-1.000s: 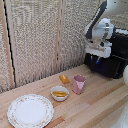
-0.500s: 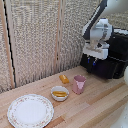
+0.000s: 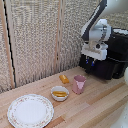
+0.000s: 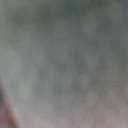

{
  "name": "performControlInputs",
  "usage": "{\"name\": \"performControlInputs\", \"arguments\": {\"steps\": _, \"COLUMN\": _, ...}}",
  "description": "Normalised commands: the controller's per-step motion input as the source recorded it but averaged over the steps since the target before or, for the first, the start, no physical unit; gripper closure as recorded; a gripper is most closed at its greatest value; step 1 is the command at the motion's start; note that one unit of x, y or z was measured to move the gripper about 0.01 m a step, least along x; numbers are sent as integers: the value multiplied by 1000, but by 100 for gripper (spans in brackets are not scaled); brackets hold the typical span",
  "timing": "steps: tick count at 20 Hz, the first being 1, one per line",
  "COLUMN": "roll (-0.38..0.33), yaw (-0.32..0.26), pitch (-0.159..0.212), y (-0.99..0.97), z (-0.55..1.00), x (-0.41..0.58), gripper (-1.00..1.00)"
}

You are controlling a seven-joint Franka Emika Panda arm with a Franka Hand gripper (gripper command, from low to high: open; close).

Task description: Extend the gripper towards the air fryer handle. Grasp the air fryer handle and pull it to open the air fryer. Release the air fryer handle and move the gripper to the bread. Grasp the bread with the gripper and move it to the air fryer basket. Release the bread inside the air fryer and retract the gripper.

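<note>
My claw (image 3: 91,62): shifted slightly, now at air fryer (image 3: 111,61) front; fingers about half open. Bread (image 3: 64,79) at 7 o'clock, untouched. Handle grasp likely made.

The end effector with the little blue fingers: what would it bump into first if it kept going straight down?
Probably the air fryer front, right beside the end effector; depth is unclear, so maybe the table.

One air fryer (image 3: 112,60), one pink cup (image 3: 79,84), one bowl (image 3: 60,93), one plate (image 3: 29,111), one bread (image 3: 64,78).
</note>
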Motion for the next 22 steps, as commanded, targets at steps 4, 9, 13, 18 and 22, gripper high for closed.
{"name": "performControlInputs", "arguments": {"steps": 4, "roll": -100, "yaw": -81, "pitch": -11, "y": 660, "z": -76, "x": -221, "gripper": 100}}
{"name": "performControlInputs", "arguments": {"steps": 9, "roll": -92, "yaw": -86, "pitch": -7, "y": 502, "z": -73, "x": -92, "gripper": 100}}
{"name": "performControlInputs", "arguments": {"steps": 13, "roll": 0, "yaw": -40, "pitch": 10, "y": 214, "z": -149, "x": 0, "gripper": 100}}
{"name": "performControlInputs", "arguments": {"steps": 18, "roll": 16, "yaw": -77, "pitch": 0, "y": 203, "z": -97, "x": 0, "gripper": -100}}
{"name": "performControlInputs", "arguments": {"steps": 22, "roll": 94, "yaw": -5, "pitch": 38, "y": 65, "z": 58, "x": 7, "gripper": -100}}
